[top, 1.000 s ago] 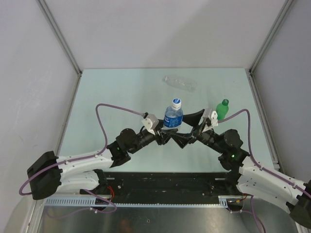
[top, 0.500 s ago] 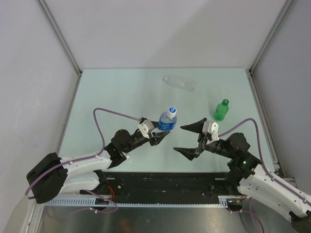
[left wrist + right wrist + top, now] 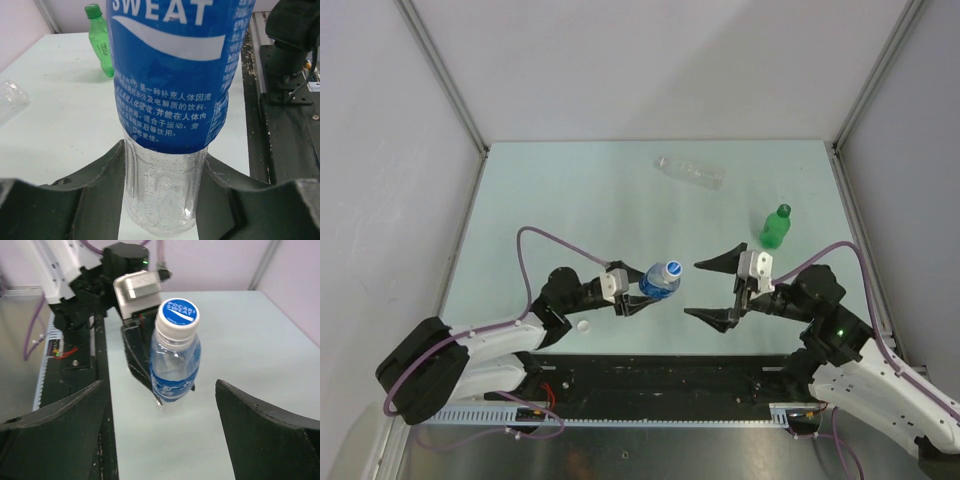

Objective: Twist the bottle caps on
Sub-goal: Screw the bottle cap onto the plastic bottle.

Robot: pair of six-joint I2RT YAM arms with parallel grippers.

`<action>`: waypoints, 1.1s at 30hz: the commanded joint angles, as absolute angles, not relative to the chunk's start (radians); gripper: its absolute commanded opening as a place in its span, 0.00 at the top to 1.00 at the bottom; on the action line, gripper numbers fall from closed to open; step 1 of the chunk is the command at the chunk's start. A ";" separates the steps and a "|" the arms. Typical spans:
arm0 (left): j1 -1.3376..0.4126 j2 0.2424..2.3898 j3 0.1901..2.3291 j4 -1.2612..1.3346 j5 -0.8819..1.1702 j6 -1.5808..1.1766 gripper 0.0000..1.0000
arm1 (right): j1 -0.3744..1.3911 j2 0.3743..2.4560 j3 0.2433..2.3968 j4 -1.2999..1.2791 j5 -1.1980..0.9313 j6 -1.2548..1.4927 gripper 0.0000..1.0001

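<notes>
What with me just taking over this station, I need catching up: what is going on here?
The left tool grips the Pocari Sweat bottle by its lower body, with its blue-topped cap on the neck. The right tool hangs open and empty, apart from it. A capped green bottle stands at the back right, a clear unlabelled bottle lies on its side farther back, and a loose white cap lies by the left arm.

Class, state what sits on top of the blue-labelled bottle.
A white cap with a blue printed top sits on the bottle; the neck threads under it are hidden.
</notes>
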State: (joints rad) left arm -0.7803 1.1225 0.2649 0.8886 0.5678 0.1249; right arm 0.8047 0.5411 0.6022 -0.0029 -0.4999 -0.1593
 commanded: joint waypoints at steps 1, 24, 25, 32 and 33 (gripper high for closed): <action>-0.718 1.106 0.261 0.947 0.764 0.153 1.00 | 0.804 0.544 0.679 -0.088 -0.617 -0.184 0.08; -0.695 1.078 0.308 0.785 0.832 0.230 1.00 | 0.809 0.699 0.844 -0.021 -0.771 -0.136 0.28; -0.695 1.075 0.308 0.783 0.834 0.232 1.00 | 0.809 0.708 0.851 -0.023 -0.778 -0.134 0.29; -0.694 1.059 0.308 0.766 0.852 0.240 1.00 | 0.812 0.757 0.875 -0.037 -0.769 -0.132 0.32; -0.694 1.059 0.309 0.764 0.851 0.240 1.00 | 0.812 0.760 0.877 -0.035 -0.770 -0.129 0.33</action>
State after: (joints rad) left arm -0.7036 1.0805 0.2691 0.7521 0.8238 0.2092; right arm 0.8078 0.7490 0.8318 -0.0498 -0.7483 -0.1493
